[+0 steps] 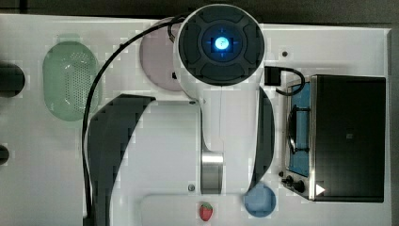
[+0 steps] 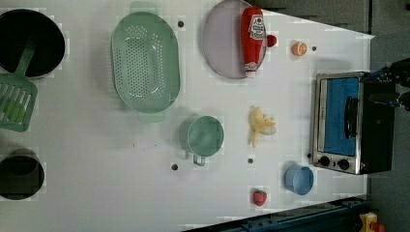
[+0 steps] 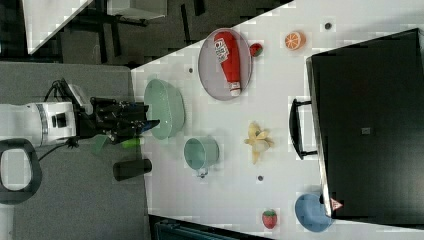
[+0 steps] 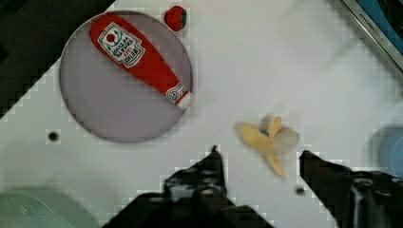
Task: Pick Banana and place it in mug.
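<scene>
Jaws parted, empty, high over table (image 2: 96, 159). Banana (image 4: 267, 140) lies flat between and beyond jaw tips, mug (image 2: 205, 137) near it. Risk: splayed flaps (soft, uneven) slip from pinch; off-centre descent nudges banana aside.

From the top view, your arm (image 1: 221, 108) is glossy white with dark grey panels along its flanks. Its topmost joint is a round cap (image 1: 221, 44) of dark grey segments around a blue light. Lower down you'll see a brushed silver band (image 1: 211, 172), and a black cable (image 1: 94, 94) loops off one side. In the right view, your white wrist section ends in a black gripper (image 3: 142, 124) with cables bunched behind it. The wrist view shows its two black fingers (image 4: 209, 173).
</scene>
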